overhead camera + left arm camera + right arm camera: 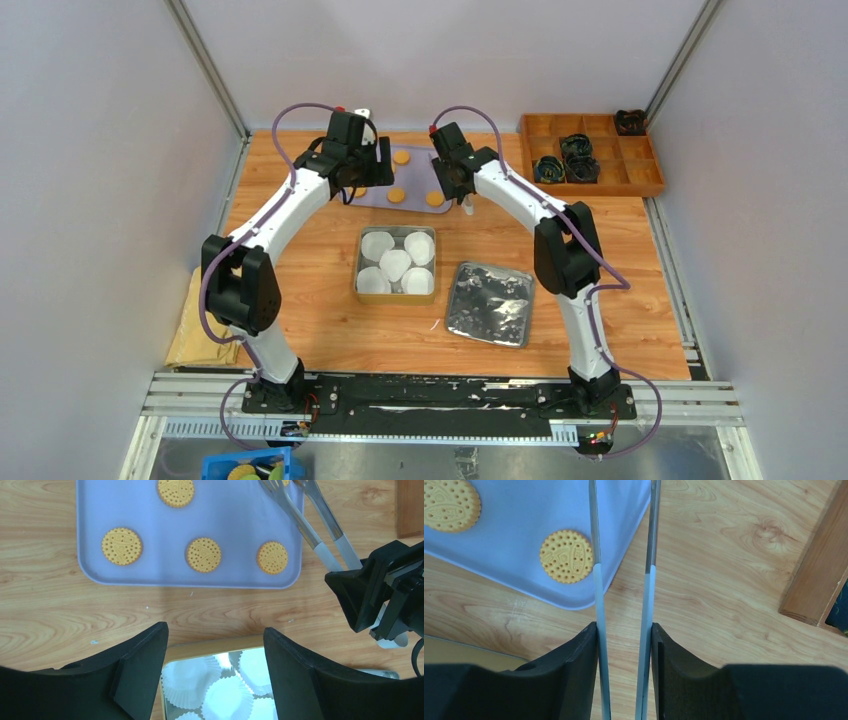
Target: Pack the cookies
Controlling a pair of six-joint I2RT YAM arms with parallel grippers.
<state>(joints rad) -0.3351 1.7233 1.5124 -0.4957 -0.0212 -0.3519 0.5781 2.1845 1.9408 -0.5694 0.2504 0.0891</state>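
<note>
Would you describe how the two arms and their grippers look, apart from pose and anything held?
The left arm and right arm have white tubular links and bulky black joint housings. A thin purple cable loops along each, with a red connector near the wrist. The left gripper and right gripper have matte black, wedge-shaped fingers.

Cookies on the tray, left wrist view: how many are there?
4 cookies: one near the middle of the tray, three along its near edge: left, middle, right. An orange sliver by the tongs may be a fifth, cut off.
</note>
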